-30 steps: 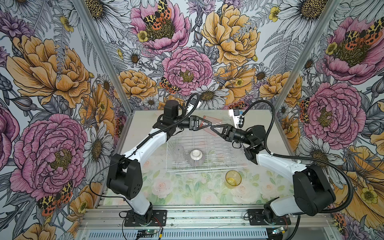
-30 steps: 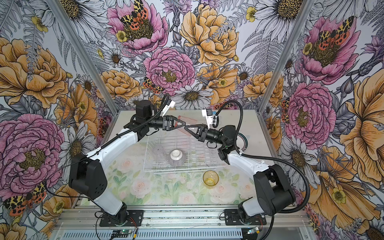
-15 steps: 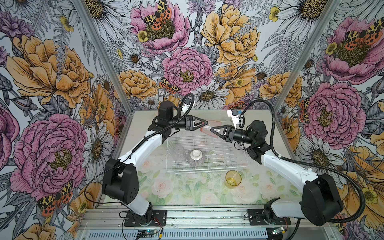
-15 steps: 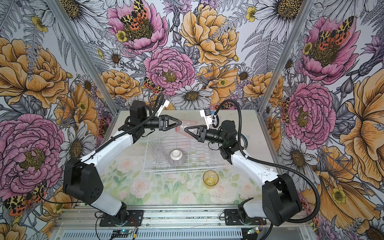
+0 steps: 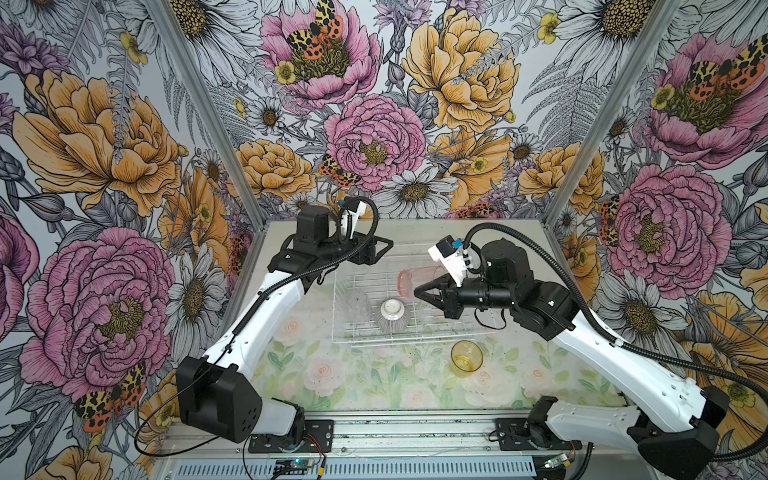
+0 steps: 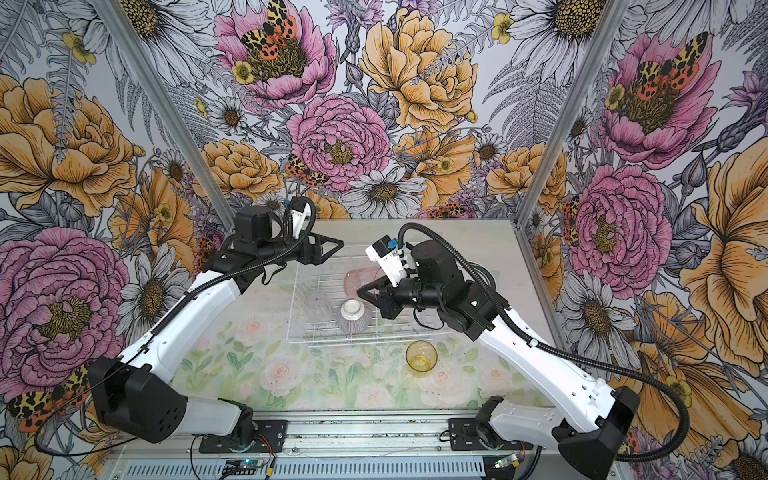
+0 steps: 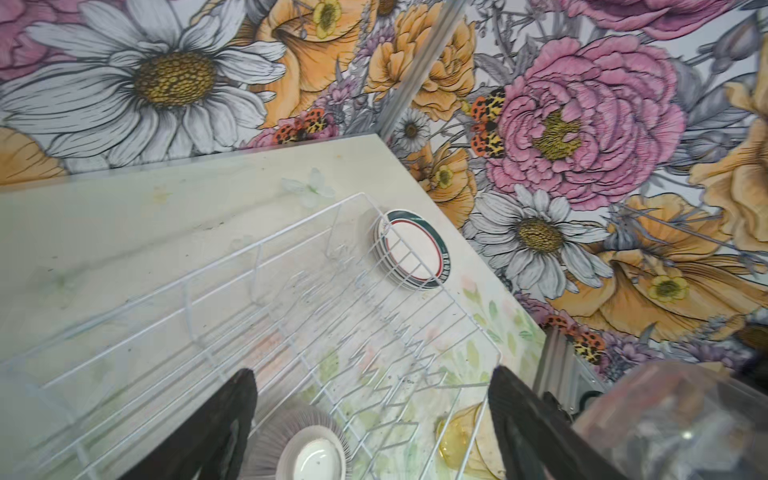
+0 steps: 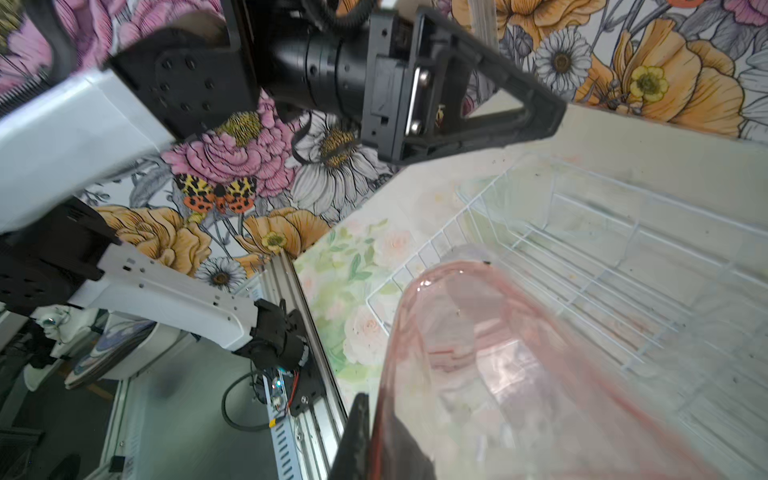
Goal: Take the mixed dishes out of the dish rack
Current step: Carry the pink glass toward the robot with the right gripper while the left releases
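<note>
Both top views show the right gripper [image 5: 417, 291] pinched on the rim of a pink tumbler [image 5: 409, 281], held sideways above the middle of the dish rack [image 5: 415, 341]. Over the rack's upper-left corner the left gripper [image 5: 384, 249] hangs with its jaws wide apart. Inside the rack sit an upturned grey bowl [image 5: 392, 316] and a clear tumbler [image 5: 358, 304] beside it. An amber tumbler [image 5: 466, 358] stands on the table [image 5: 374, 382] just in front of the rack. The left wrist view shows stacked plates [image 7: 411, 254] by a rack corner.
</note>
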Robot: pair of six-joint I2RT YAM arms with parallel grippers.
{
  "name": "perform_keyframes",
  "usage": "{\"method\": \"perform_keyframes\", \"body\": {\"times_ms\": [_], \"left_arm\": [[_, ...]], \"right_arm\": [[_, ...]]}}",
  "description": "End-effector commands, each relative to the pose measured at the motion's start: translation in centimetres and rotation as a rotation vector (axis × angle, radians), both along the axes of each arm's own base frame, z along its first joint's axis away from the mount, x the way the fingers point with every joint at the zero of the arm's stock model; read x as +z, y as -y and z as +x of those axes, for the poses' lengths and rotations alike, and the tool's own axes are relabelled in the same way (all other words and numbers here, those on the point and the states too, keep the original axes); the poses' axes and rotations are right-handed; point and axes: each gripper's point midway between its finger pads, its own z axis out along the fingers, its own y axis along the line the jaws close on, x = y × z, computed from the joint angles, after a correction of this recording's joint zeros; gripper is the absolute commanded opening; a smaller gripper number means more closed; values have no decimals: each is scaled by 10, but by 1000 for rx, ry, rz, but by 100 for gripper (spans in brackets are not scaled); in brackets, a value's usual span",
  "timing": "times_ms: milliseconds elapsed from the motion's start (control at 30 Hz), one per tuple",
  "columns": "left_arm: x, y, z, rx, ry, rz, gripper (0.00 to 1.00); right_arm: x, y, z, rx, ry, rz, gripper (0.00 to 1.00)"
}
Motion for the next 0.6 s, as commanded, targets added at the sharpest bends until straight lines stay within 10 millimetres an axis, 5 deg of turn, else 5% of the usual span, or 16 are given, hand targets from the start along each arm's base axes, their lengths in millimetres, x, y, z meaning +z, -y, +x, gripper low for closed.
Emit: {"method": "perform_keyframes", "body": {"times_ms": [0,267,567], "left_arm": [[-27,-40,0,167,-10,235,89],[-32,-59,-5,212,-11,252,90],[-39,-62,-2,216,-32,253,91]], "right_arm": [[-49,29,-14,-60,5,-351,0],[-99,1,-79,158,-91,-597,0],[-166,3,-97,225,-228,-791,0]]}}
